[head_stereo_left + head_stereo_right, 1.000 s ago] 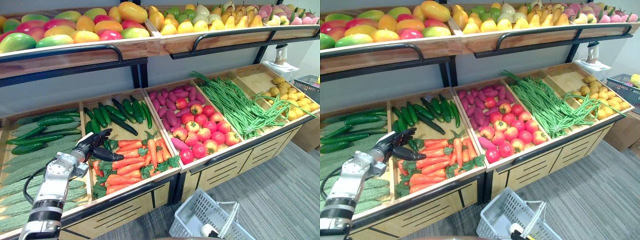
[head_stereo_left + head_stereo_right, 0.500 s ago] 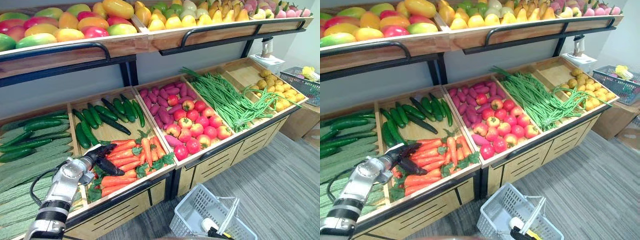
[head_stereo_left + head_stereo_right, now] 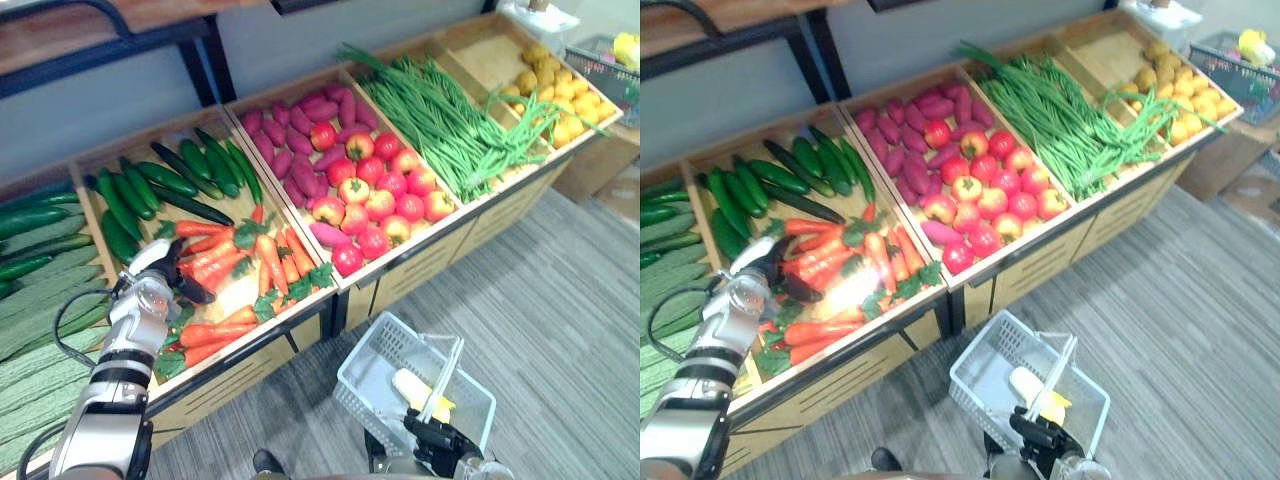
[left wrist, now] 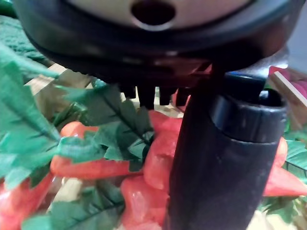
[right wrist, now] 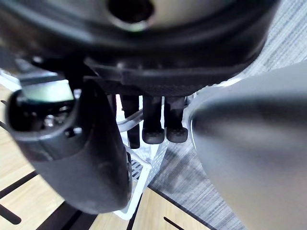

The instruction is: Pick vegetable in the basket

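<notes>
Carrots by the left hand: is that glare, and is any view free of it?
Left eye view: glare whitens the carrots beside the left hand. Right eye view: same patch. Left wrist view: carrots evenly lit, the hand blocking part.

The camera has tipped downward, bringing the whole basket (image 3: 365, 395) into sight. Measured against the carrots (image 3: 240, 270), the left robot hand (image 3: 168, 272) has moved from their far left corner to their left side, low among the leaves.
</notes>
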`<state>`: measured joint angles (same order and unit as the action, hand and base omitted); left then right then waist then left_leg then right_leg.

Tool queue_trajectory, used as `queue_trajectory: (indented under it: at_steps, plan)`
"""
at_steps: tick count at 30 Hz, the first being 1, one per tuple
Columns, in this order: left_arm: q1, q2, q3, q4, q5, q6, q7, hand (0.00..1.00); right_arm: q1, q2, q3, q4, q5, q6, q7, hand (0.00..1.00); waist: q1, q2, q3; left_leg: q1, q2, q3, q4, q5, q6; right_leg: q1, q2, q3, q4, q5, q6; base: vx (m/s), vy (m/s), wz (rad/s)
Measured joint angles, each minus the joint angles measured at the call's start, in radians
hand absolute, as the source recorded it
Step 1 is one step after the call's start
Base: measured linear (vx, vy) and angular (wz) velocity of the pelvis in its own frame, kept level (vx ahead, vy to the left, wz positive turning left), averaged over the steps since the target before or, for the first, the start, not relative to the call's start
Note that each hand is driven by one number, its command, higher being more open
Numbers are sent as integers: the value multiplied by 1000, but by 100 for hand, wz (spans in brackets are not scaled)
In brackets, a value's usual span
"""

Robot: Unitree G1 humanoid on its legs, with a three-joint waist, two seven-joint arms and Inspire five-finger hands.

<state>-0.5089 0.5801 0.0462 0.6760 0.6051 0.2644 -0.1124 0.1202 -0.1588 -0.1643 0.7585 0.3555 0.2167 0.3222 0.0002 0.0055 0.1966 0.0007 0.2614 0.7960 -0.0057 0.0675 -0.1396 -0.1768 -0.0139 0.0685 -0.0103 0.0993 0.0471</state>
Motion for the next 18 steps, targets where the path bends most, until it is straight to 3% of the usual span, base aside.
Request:
queue_trajectory:
  at_steps: [7, 8, 18]
  plan:
    - [-25, -38, 45, 67, 35, -1, 106, 100, -22, -44, 32, -5, 13, -2, 0, 0, -7, 14, 24, -31, -3, 23, 1, 0, 7, -47, 1, 22, -6, 17, 9, -56, 29, -10]
    - [-24, -39, 53, 67, 34, -4, 117, 0, -23, -45, 34, -4, 20, -3, 0, 0, -7, 14, 24, -37, -9, 23, -11, 8, 8, -56, 0, 22, -7, 19, 12, -45, 40, 2]
    - [34, -84, 58, 65, -16, -103, 231, 0, -28, -43, 95, 34, 38, -47, -6, 0, -7, 10, 26, -20, -45, 20, -64, 29, 10, -28, -30, -13, -64, 26, 23, -42, 61, 3]
